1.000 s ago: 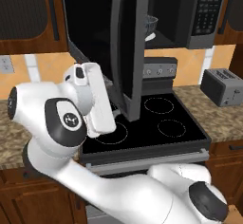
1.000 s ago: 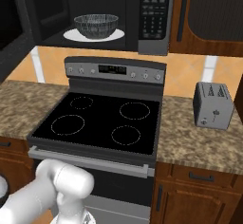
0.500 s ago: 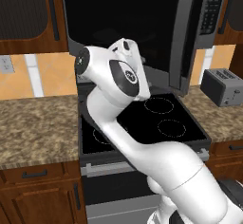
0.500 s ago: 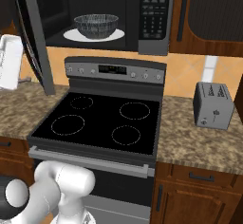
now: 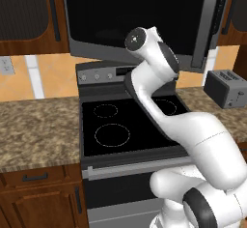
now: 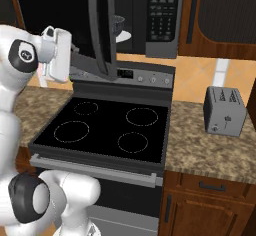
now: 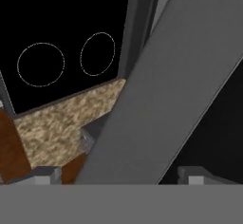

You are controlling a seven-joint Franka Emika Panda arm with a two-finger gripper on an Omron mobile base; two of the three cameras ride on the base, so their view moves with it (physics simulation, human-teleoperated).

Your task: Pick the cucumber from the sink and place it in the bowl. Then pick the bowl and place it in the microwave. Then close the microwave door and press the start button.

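Grey steel frame of the microwave door (image 7: 156, 99) fills the hand view's centre between the spread, empty end effector (image 7: 118, 175) tips. Upper centre of right base view: bowl (image 6: 118, 24) inside microwave (image 6: 150, 15), cucumber hidden. Door partly shut; closing and start button left.

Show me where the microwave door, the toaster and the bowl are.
microwave door (image 6: 101, 27), right base view, on its dark edge, swung partly open.
toaster (image 6: 224, 111), right base view, on its silver front face.
bowl (image 6: 118, 24), right base view, on its visible side inside the microwave.
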